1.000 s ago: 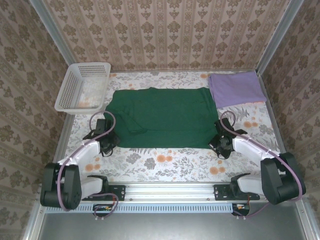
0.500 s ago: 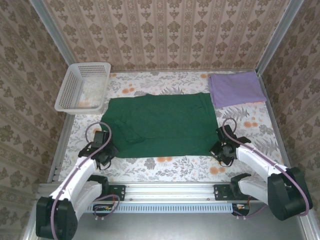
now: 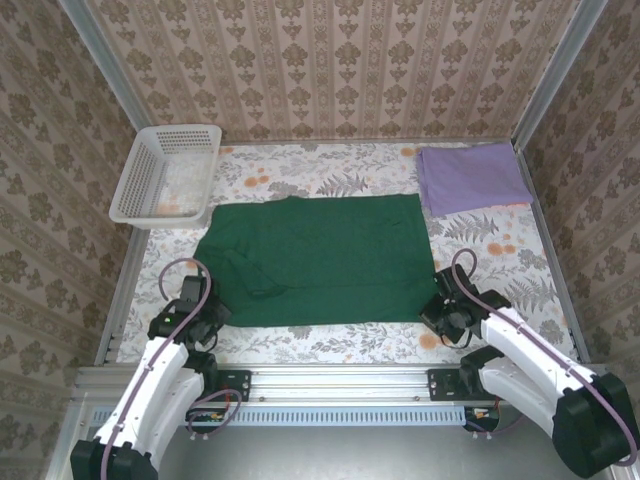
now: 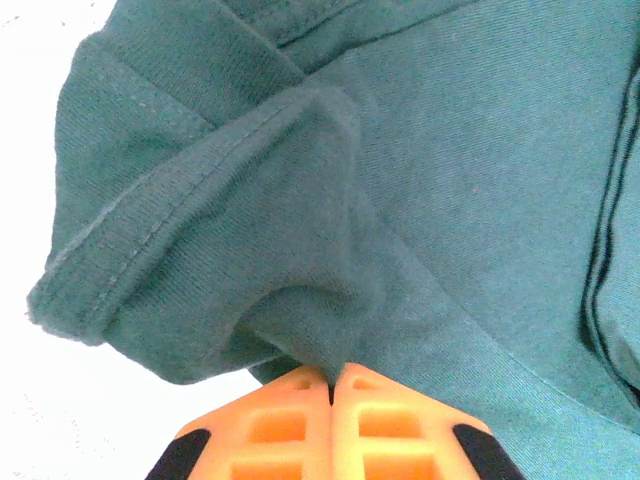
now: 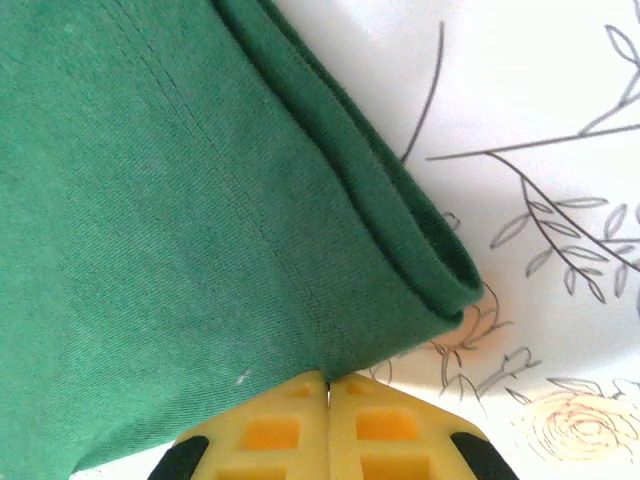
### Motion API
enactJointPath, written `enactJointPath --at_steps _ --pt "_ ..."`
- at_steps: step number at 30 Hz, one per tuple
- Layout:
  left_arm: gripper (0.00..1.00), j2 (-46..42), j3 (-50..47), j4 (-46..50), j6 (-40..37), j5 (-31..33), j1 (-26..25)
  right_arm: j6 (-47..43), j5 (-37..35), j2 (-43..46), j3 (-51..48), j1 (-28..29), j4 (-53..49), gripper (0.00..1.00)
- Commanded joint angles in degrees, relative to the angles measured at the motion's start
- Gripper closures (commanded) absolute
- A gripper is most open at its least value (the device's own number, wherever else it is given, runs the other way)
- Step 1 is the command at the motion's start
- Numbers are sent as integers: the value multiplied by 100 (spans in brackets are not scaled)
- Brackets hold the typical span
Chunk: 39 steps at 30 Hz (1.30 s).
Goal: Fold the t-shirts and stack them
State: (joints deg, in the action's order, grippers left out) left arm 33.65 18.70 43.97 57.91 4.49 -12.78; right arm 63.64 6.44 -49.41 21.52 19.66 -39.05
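The dark green t-shirt (image 3: 320, 260) lies flat, long axis left-right.

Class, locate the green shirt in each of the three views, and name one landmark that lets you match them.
Top external: green shirt spread flat at the centre of the table.
Left wrist: centre and right, its sleeve hem at left, above the left pincer.
Right wrist: left and centre, above the right pincer.
Landmark: the shirt's near corners, one clamped in each pincer.
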Motion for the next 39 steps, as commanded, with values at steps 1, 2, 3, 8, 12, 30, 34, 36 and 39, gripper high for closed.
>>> enactJointPath --at_steps 1,2,3,8,12,30,34,36,39 --pt "85 -231 -82 526 209 101 28 260 8 206 -69 38 -436 85" --pt "74 -299 -48 617 216 142 46 255 5 224 -61 38 -469 80" --pt "68 -362 -29 655 200 160 54 257 -6 245 -39 38 -523 76" --pt "52 -408 335 563 60 163 100 170 -282 643 229 38 -828 59" --pt "42 10 1069 237 -530 -73 109 -177 -373 665 589 71 -559 55" --pt "41 2524 1846 -833 -99 -1486 -653 -2220 660 -2730 1329 1093 3861 47" --pt "44 2833 1834 -953 125 -1232 -967 -2315 744 -2769 1230 1093 4015 45" --pt "45 2951 1847 -951 170 -1072 -1079 -2297 719 -2743 1134 1097 4151 44" --pt "51 3044 1788 -992 190 -925 -1122 -2272 719 -2747 1065 1101 4275 44"
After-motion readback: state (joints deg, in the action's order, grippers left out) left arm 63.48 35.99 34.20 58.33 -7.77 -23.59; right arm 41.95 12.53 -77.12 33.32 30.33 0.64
